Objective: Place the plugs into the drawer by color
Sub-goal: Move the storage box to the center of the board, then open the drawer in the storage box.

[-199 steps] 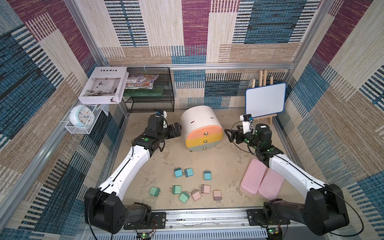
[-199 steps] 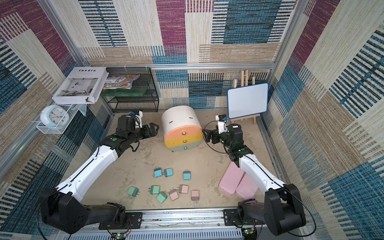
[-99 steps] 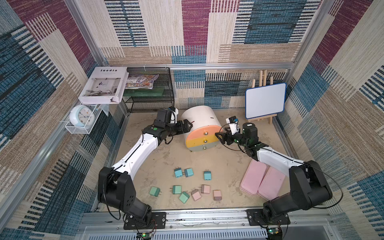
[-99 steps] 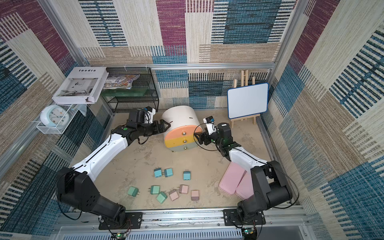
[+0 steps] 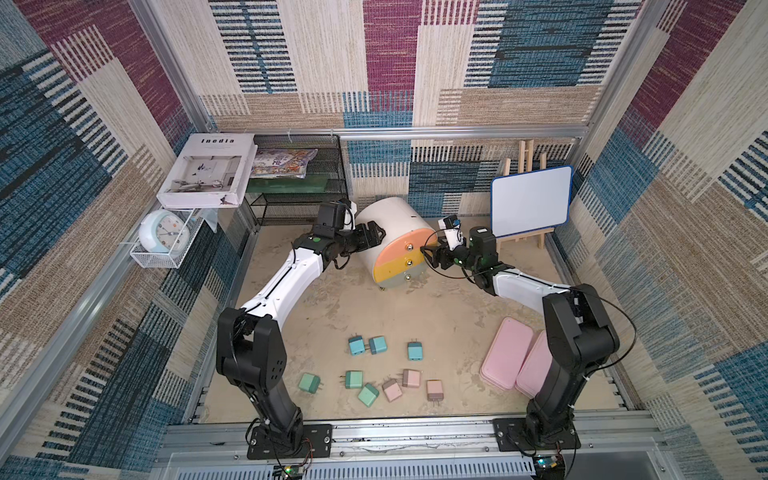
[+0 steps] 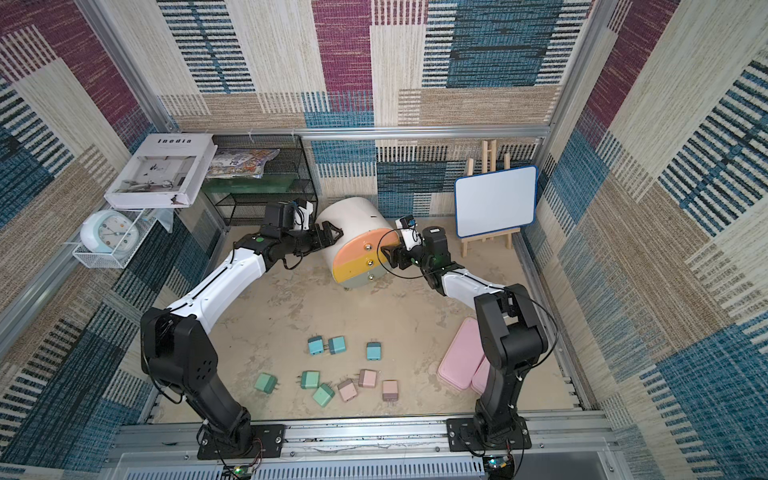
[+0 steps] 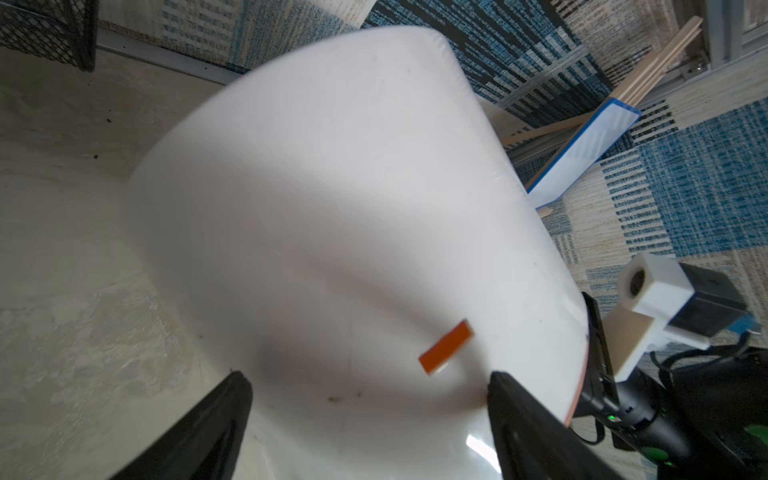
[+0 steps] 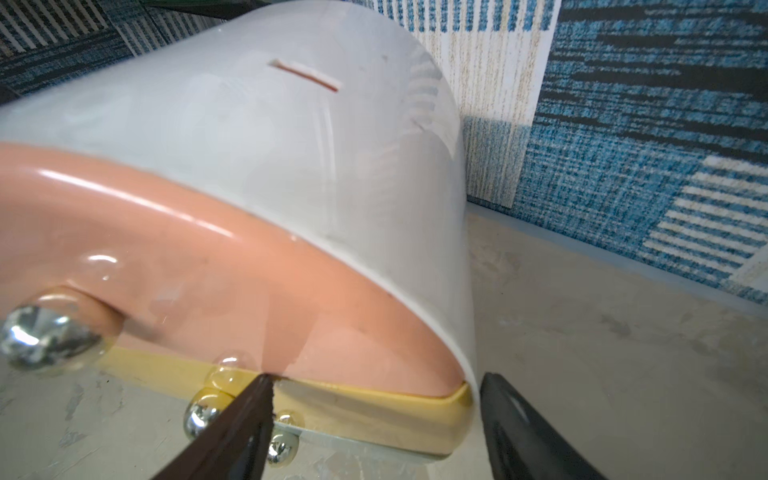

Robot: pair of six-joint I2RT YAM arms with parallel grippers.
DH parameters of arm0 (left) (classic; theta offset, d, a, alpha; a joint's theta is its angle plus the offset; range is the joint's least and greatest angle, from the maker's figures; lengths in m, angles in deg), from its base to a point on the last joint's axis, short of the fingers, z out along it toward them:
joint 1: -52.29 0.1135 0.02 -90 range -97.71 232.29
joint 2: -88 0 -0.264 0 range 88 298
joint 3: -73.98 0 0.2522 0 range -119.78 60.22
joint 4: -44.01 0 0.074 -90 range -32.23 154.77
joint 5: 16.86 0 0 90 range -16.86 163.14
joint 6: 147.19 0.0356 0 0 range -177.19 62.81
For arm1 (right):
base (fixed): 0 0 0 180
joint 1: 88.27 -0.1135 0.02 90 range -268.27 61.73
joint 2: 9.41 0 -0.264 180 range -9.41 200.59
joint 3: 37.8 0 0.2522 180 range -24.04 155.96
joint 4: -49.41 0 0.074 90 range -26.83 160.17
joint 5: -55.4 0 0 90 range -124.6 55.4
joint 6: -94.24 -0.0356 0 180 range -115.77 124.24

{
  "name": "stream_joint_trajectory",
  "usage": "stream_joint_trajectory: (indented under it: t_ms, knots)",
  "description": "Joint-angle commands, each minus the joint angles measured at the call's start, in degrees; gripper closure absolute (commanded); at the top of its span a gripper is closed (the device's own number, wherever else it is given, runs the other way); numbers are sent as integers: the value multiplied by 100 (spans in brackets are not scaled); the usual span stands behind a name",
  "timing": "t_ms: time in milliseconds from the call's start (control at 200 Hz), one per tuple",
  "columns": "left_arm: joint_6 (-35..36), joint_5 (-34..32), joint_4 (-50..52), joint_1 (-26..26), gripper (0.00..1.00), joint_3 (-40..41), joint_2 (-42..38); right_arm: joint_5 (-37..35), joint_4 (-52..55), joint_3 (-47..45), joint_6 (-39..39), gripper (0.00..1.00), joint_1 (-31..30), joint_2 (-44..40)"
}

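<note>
**A:** Where's the drawer (image 5: 395, 224) sitting?

**B:** Back middle of the table (image 5: 449, 316), all three fronts shut. Its barrel axis is level, running rear-left to front-right, and the fronts face the right gripper (image 5: 430, 255). The plugs (image 5: 357, 345) lie loose up front, well apart from it.

**A:** And the pincers?

**B:** Left gripper (image 5: 376, 235) is spread wide across the white shell. The right one's open too, astride the front rim. My guess is they're pushing the drawer back and turning it.
</note>
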Motion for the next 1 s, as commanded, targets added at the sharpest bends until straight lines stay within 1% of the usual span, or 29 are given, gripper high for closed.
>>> stream_joint_trajectory:
  t_ms: [0, 65, 160, 265, 356, 476, 591, 686, 861, 997]
  knots:
    - [168, -281, 300, 21, 8, -315, 147, -122, 49, 244, 122, 20, 13, 156]
    - [222, -326, 441, 30, 8, -472, 173, -149, 207, 306, 164, 20, 25, 99]
    - [281, -482, 637, 30, 8, -511, 52, -233, 222, 35, 209, 20, 25, -334]
    - [185, -974, 880, 30, 8, -474, -223, -388, 240, -512, 299, 19, -15, -955]
    - [207, -1238, 915, 21, 8, -324, -508, -707, -73, -1154, 185, 19, -133, -1546]
    - [51, -1318, 660, 12, 8, 90, -772, -1209, -718, -1684, 64, 22, -594, -2007]
    - [-74, -1088, 651, 4, 11, 139, -667, -1807, -1059, -1636, 60, 30, -1007, -1877]
    - [-102, -845, 725, 4, 13, 18, -483, -1996, -1285, -1421, 55, 37, -1207, -1587]
    - [-112, -692, 813, 4, 16, -121, -315, -1914, -1295, -916, 2, 44, -1255, -1096]
    - [-98, -709, 861, 9, 18, -164, -258, -1797, -1285, -685, -33, 49, -1264, -907]
